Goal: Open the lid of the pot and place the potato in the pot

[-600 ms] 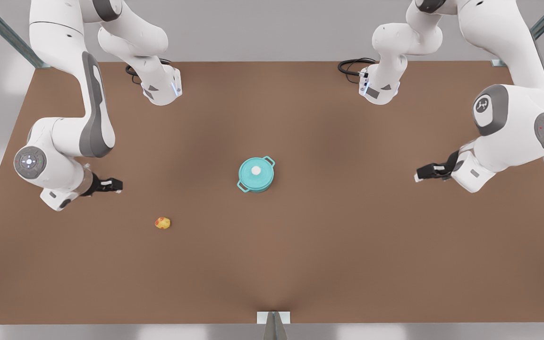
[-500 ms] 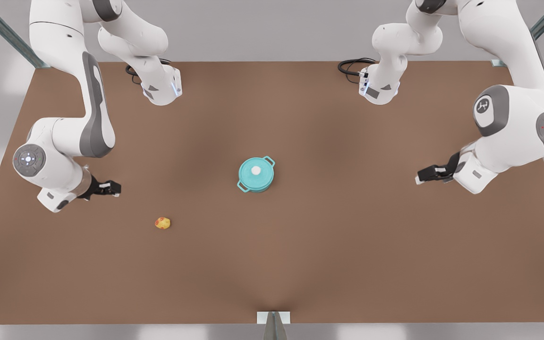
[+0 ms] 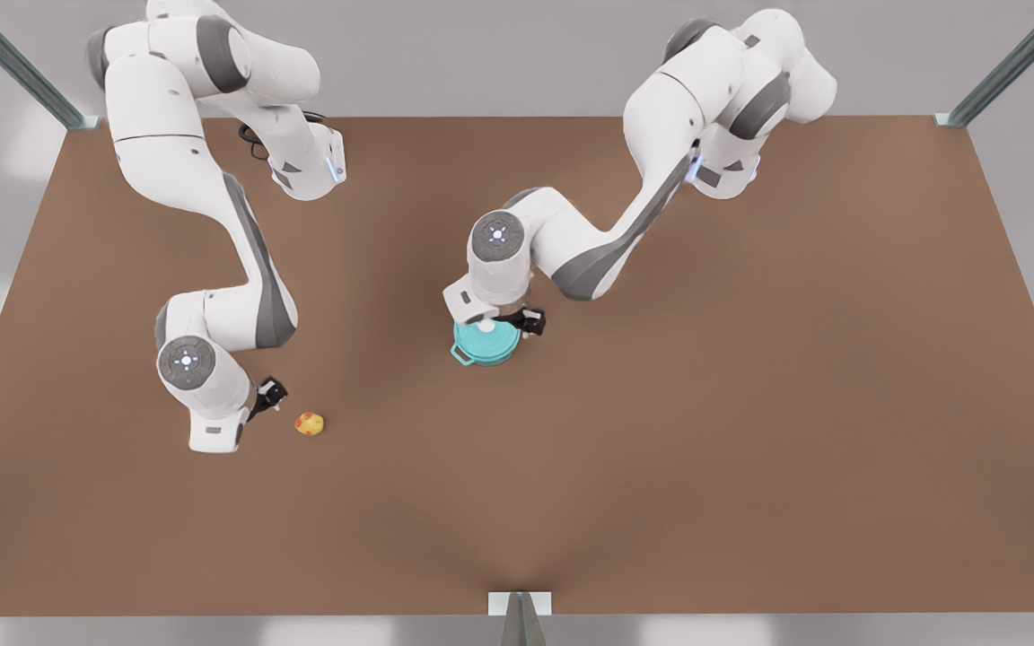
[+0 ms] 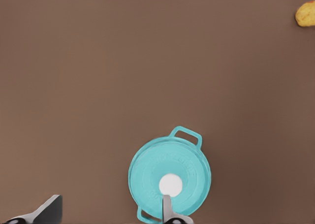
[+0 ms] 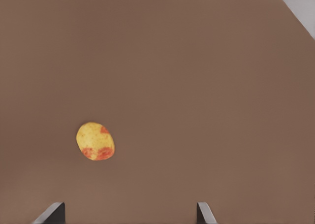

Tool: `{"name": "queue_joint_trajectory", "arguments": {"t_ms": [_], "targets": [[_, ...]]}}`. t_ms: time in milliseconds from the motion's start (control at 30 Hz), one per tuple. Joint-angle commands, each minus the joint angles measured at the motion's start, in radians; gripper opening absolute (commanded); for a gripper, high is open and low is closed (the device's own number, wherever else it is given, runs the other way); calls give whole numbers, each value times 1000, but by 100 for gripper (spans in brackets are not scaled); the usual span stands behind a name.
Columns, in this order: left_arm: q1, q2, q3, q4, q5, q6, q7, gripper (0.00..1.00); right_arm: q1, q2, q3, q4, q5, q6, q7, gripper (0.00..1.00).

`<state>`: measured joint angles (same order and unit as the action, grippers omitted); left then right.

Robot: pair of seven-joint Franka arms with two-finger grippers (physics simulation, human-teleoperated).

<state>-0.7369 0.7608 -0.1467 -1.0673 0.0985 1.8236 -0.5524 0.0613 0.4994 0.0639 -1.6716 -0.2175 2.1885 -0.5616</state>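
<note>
Left gripper hangs over the pot lid, jaws spread wide, one finger beside the white knob, evidently lining up to grasp it; lid sits shut on the pot at the desk's centre. Right gripper, jaws open and empty, hovers just beside the potato, which lies toward the desk's edge at the front view's left; nothing obstructs either approach.
</note>
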Motion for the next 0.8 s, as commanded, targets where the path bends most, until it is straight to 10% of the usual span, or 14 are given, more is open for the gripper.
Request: {"name": "queue_joint_trajectory", "arguments": {"t_ms": [0, 767], "targets": [[-19, 44, -1, 35, 37, 129, -745, 100, 0, 36, 1, 16, 0, 172, -636, 100], [-105, 11, 4, -292, 136, 359, -781, 100, 21, 126, 7, -122, 40, 200, -801, 100]]}}
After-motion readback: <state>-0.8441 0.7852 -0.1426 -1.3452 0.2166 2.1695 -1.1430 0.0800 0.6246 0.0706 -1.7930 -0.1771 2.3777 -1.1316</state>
